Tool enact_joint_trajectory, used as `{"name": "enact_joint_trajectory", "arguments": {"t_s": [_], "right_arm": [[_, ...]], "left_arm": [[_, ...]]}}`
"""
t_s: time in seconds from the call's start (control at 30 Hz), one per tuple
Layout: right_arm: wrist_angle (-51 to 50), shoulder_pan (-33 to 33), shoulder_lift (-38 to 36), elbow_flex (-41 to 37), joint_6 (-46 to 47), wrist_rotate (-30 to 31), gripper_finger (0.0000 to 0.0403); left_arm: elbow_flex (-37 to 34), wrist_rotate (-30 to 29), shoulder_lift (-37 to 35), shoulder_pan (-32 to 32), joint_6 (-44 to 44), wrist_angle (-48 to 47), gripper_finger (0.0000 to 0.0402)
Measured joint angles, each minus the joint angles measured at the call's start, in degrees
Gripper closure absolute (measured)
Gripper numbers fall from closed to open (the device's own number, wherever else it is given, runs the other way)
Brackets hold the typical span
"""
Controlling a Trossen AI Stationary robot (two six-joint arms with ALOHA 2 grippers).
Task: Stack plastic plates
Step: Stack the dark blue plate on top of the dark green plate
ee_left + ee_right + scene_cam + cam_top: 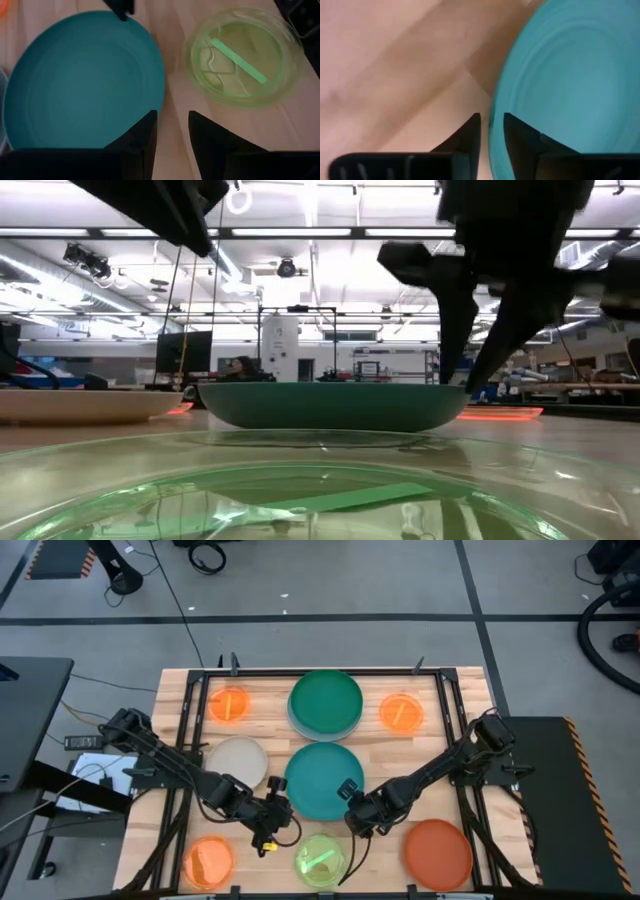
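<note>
Wooden slatted tabletop [380, 755] w/ black metal frame, grey floor w/ dark tape lines around it.

High view: round dark green plastic plate [326, 702] sits on a light blue plate [292, 721] at far centre, only a sliver of the blue showing. Small translucent orange plates at far left [230, 704], far right [401, 712] and near left [208, 861]. Beige round plate [239, 761] mid left, large teal plastic plate [321, 780] at centre, translucent lime green plate [321, 859] near centre, red-orange plate [438, 853] near right. Left gripper [281, 806] is at the teal plate's near-left edge; right gripper [351, 810] at its near-right edge.

Low view: lime plate fills the foreground, teal plate behind it flat on the wood, beige plate to the left. Room beyond: ceiling strip lights, benches, a white tank.

Left wrist view: left gripper fingers [145, 137] apart w/ a narrow gap, over bare wood just beside the teal rim, holding nothing.

Right wrist view: right gripper fingers [470, 131] slightly apart, teal rim lying in the gap; cannot tell if they pinch it.
</note>
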Motion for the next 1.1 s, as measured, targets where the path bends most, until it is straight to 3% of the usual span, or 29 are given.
{"name": "enact_joint_trajectory", "arguments": {"t_s": [0.27,0.43,0.7,1.1], "right_arm": [[-17.83,5.24,-0.04,13.81,16.73,1.78,0.0238],[-19.94,8.39,-0.15,18.81,28.66,5.44,0.0231],[-18.06,10.85,-0.11,18.94,30.61,7.41,0.0233],[-17.04,8.92,-0.06,18.91,33.38,8.77,0.0233]], "left_arm": [[0.0,-0.01,3.19,1.98,-0.95,0.14,0.0281],[0.0,1.2,7.2,1.93,-2.15,3.51,0.0246],[-0.02,3.01,9.46,2.35,0.06,5.97,0.015],[0.02,4.36,13.32,4.62,5.49,8.64,0.0158]]}}
